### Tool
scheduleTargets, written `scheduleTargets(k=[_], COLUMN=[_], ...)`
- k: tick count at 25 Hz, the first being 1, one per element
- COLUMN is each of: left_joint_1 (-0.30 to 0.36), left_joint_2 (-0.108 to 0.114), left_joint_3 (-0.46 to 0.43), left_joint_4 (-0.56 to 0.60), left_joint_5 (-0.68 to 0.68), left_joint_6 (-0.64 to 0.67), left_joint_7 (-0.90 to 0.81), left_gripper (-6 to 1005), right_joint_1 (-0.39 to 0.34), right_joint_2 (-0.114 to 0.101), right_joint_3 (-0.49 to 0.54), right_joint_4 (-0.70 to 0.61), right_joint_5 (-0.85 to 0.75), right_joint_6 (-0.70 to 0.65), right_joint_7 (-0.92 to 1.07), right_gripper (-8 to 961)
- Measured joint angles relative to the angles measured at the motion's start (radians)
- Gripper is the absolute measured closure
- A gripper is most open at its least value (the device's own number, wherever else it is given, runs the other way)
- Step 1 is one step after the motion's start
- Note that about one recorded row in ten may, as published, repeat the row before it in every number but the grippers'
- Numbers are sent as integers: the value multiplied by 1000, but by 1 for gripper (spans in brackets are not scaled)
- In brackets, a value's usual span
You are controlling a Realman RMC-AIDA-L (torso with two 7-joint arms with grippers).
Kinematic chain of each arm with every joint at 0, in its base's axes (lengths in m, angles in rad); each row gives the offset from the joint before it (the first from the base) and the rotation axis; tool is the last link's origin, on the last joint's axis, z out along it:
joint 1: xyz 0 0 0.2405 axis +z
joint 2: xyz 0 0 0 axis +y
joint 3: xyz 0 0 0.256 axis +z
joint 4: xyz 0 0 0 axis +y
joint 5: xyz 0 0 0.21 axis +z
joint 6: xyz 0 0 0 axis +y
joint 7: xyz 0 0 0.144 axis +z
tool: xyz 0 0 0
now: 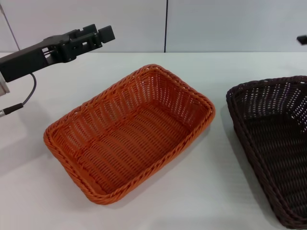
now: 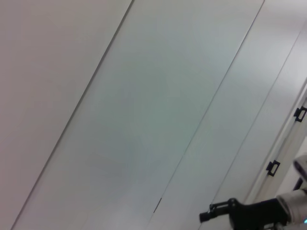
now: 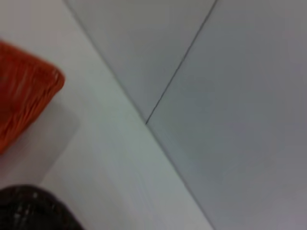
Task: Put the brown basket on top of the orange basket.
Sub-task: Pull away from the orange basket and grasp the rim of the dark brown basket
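Baskets sit apart on the white bench (image 1: 201, 201): orange basket (image 1: 129, 134) centre, brown basket (image 1: 276, 143) right. Left gripper (image 1: 98, 34) hovers raised; right gripper (image 1: 302, 40) barely shows. Jaws' state: cannot tell.

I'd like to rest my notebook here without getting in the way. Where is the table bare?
Bare table lies in the strip between the orange basket and the brown basket, in front of the orange basket, and behind both toward the wall. The far left is bare too, but the left gripper hangs above it. The right gripper barely shows at the right edge.
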Motion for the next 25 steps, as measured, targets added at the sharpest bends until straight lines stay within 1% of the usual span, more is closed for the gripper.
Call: scheduleTargets(k=[5,9,10,11,13,18,21,24,25], left_joint_1=[-8,-15,-15,-20,-25,-27,-23,-20,-19], left_joint_2=[-4,-4,-4,-4,-4,-6,-6,-6,-6], left_joint_3=[10,25,25,25,31,43,43,43,42], left_joint_4=[-1,2,2,-3,-8,-9,-11,-12,-12], left_joint_5=[-9,-17,-17,-23,-25,-27,-29,-29,-29], left_joint_6=[1,-5,-5,-7,-14,-25,-30,-35,-38], left_joint_7=[1,1,1,1,2,10,11,15,18], left_gripper=[167,167,167,167,167,167,168,168,168], right_joint_1=[-2,-2,-1,-1,-1,-15,-41,-78,-93], right_joint_2=[20,33,40,40,46,64,77,96,107], right_joint_3=[-82,-108,-115,-115,-116,-108,-106,-100,-96], right_joint_4=[4,7,9,9,9,-30,-89,-165,-194], right_joint_5=[-18,-41,-52,-52,-60,-61,-63,-61,-62], right_joint_6=[4,-3,-5,-5,-15,-116,-206,-309,-345], right_joint_7=[-19,-53,-65,-65,-79,-93,-90,-86,-82], right_gripper=[276,276,276,276,276,276,275,275,275])
